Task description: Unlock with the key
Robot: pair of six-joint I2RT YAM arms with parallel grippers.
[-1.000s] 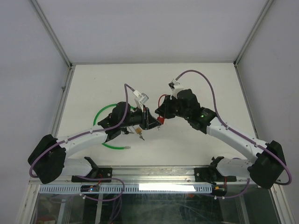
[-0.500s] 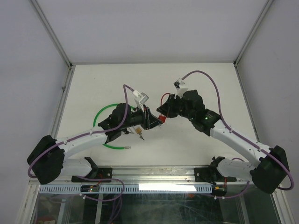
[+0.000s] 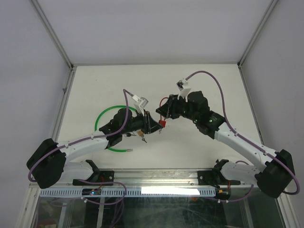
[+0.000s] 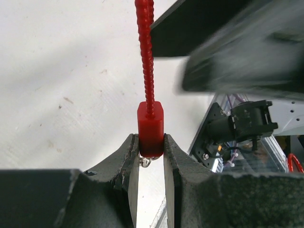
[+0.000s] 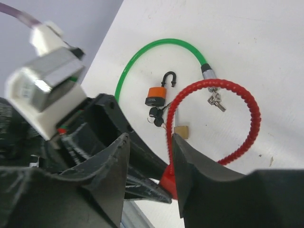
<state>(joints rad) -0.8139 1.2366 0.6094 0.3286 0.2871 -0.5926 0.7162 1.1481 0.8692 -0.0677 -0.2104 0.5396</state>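
Left wrist view showed the left gripper point(image 4: 150, 142) closed narrowly on the red lock body point(image 4: 150, 124). Its ribbed red cable point(image 4: 145, 47) ran straight away from the fingertips, and a small metal ring point(image 4: 146, 162) peeked out behind the block, between the jaws. The right gripper point(image 5: 148, 161) was partly open and held nothing, with the lock body low beside one finger. Beyond its tips lay silver keys point(image 5: 216, 101), a green cable point(image 5: 161, 43) and an orange padlock point(image 5: 156, 97).

A white bench point(image 3: 190, 152) sits inside pale grey walls point(image 3: 152, 28), with slanted metal frame posts point(image 3: 52, 33) at the back corners. A bright light strip point(image 3: 175, 190) glows along the near edge, beside a glass panel point(image 3: 156, 213).
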